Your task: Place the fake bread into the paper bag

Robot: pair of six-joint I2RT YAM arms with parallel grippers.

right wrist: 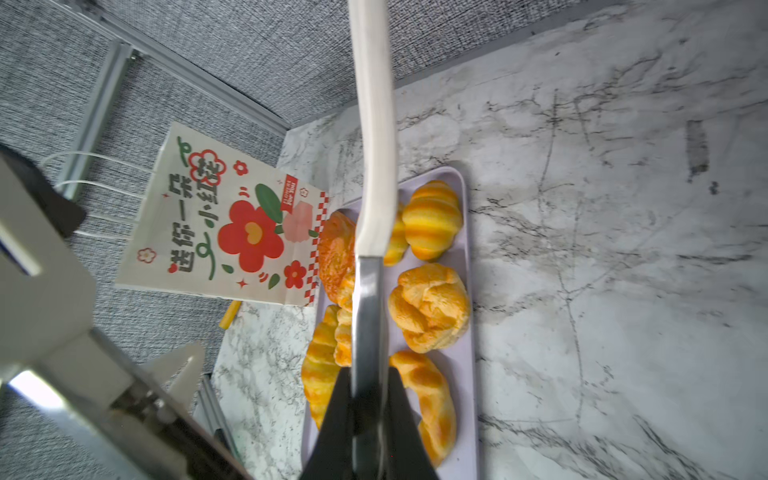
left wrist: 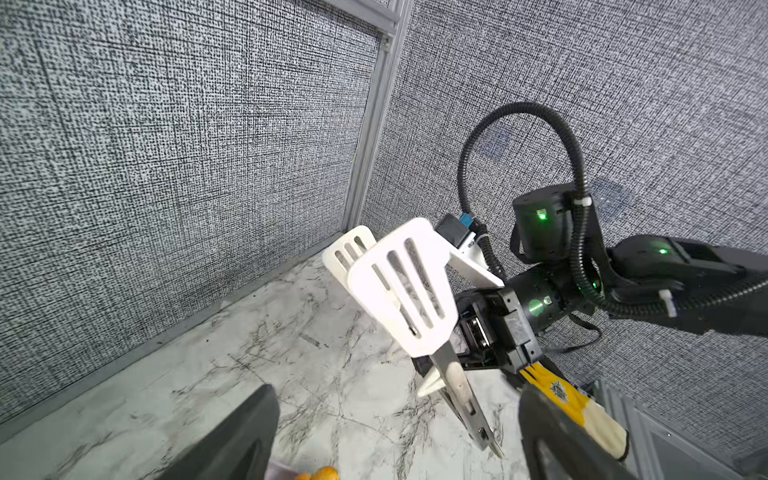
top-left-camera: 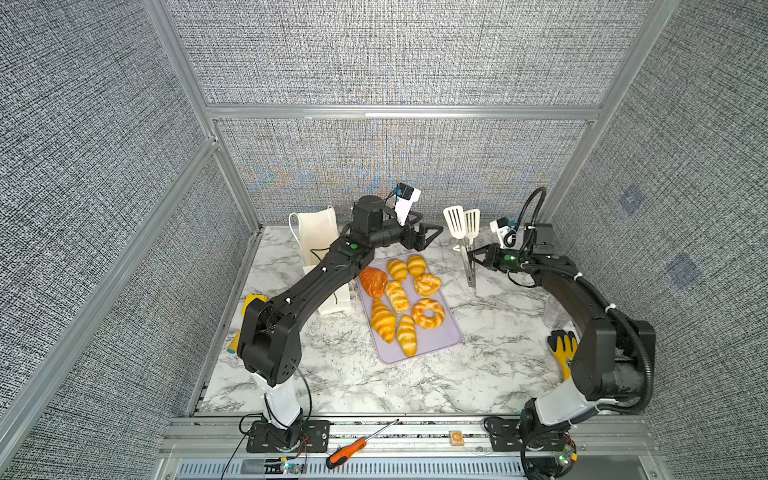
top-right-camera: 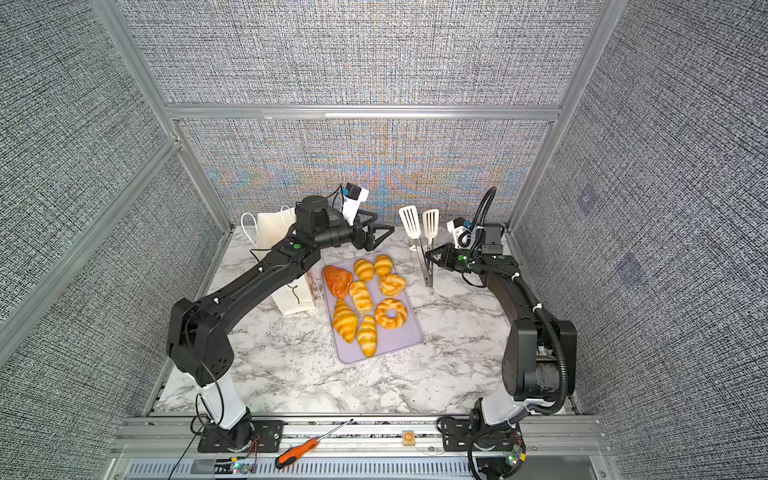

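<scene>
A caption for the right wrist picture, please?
Right pincer holds serving tongs; fake bread lies on a tray beside the paper bag.

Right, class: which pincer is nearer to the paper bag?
Left. The left pincer hangs open by the far end of the tray, which lies next to the paper bag. The right pincer, shut on the tongs, is beyond the tray's other side.
</scene>
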